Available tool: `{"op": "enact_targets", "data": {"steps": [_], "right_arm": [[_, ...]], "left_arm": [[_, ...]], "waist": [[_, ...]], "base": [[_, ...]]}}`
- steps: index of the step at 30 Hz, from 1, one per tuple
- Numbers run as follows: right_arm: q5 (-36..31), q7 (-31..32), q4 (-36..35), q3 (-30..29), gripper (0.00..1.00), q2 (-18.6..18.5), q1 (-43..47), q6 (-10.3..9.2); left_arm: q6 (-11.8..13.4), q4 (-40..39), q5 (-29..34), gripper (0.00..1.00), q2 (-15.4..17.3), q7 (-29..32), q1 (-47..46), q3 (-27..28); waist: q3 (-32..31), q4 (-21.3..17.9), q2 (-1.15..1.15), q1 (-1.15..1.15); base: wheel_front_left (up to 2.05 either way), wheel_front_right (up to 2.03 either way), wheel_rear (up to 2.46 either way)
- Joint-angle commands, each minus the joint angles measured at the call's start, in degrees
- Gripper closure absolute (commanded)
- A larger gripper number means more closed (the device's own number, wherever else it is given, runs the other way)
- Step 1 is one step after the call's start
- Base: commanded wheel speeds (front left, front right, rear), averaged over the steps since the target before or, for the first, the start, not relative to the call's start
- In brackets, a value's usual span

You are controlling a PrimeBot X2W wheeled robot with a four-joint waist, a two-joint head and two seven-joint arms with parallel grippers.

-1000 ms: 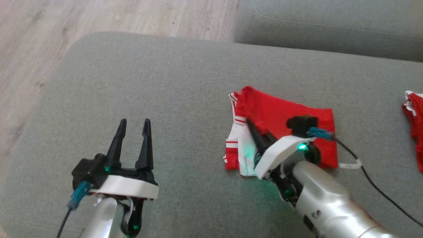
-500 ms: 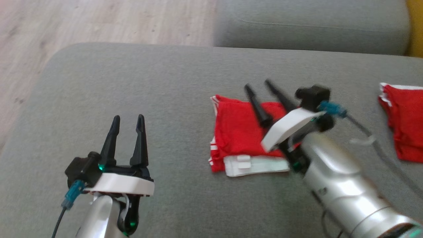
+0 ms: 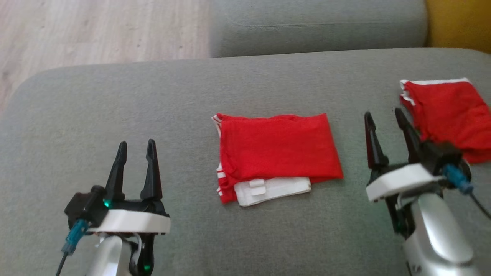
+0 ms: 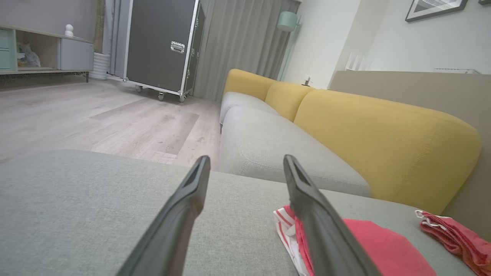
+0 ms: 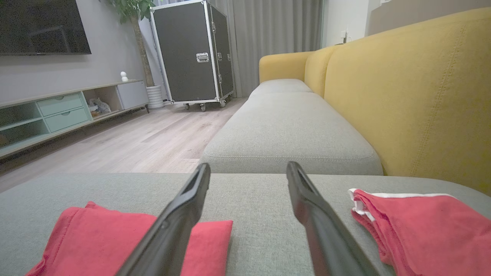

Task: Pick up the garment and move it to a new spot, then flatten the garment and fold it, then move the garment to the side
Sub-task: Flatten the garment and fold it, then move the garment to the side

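Folded garment (image 3: 278, 147) lying at cushion (image 3: 115, 103) centre. Left gripper (image 3: 136, 142) at 8 o'clock, right gripper (image 3: 383, 112) at 4 o'clock, both hanging released. Risk: one-sided pinch dragging layers, undoing fold (white layer (image 3: 272, 189) poking out at 6 o'clock); other garment (image 3: 448, 115) at 2 o'clock inviting wrong grab.

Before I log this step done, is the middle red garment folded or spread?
Folded: the red garment is a compact rectangle, stacked layers and a white band showing beneath.
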Motion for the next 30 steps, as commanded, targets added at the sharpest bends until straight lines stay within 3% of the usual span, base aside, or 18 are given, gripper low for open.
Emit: {"op": "enact_targets", "data": {"steps": [1,7,15,23,30], "right_arm": [[-1.4,-0.6,-3.1,0.8,0.00,0.9,-0.4,-0.04],[-4.4,-0.6,-7.9,-2.5,0.00,2.5,4.5,-0.04],[-4.4,-0.6,-8.7,-2.5,0.00,2.9,4.5,-0.04],[-4.0,-0.2,-0.7,-1.1,0.00,2.9,-0.6,-0.04],[-2.1,3.7,8.4,0.4,0.00,2.9,-6.0,-0.04]], "left_arm": [[0.1,-2.3,0.6,0.00,0.2,-0.4,-1.1,2.3],[0.1,-3.6,0.8,0.00,0.1,-0.4,0.6,4.4],[0.1,-3.7,1.2,0.00,-0.1,-0.4,0.3,3.5],[0.1,-3.2,0.9,0.00,-0.1,-0.4,-2.4,0.9],[0.1,-1.9,0.3,0.00,-0.1,-0.4,-4.3,-0.7]], "waist": [[0.0,-0.9,0.00,0.00],[0.6,-2.9,0.00,0.00],[1.5,-2.8,0.00,0.00],[4.6,-0.2,0.00,0.00],[7.5,2.4,0.00,0.00]], "base": [[0.00,0.00,0.00],[0.00,0.00,0.00],[0.00,0.00,0.00],[0.00,0.00,0.00],[0.00,0.00,0.00]]}}
